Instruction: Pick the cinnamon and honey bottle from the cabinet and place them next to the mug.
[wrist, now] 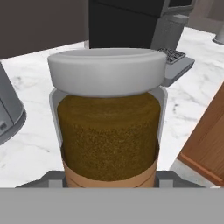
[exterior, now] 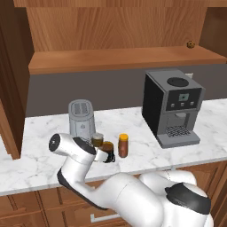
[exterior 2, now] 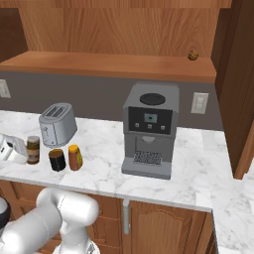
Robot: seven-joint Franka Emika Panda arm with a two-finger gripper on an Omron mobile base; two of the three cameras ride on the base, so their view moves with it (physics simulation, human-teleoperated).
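The cinnamon (wrist: 109, 127), a brown jar with a pale lid, sits close up between my fingertips (wrist: 52, 178). My gripper (exterior 2: 25, 152) is shut on it, reaching in from the left. The jar (exterior 2: 33, 149) is upright and low over the marble counter (exterior 2: 99, 144), just left of the dark mug (exterior 2: 57, 159). Whether its base touches the counter I cannot tell. The honey bottle (exterior 2: 75, 157), amber with an orange cap, stands right of the mug. In the left base view the cinnamon (exterior: 97, 138), mug (exterior: 107, 147) and honey bottle (exterior: 123, 145) stand in a row. The cabinet (exterior: 124, 60) hangs above.
A grey toaster (exterior: 81, 116) stands just behind the row. A dark coffee machine (exterior: 173, 106) stands to the right. A small round brown thing (exterior: 190, 44) lies on the cabinet shelf at its right end. The cabinet's wooden side panels (exterior 2: 240, 99) flank the counter.
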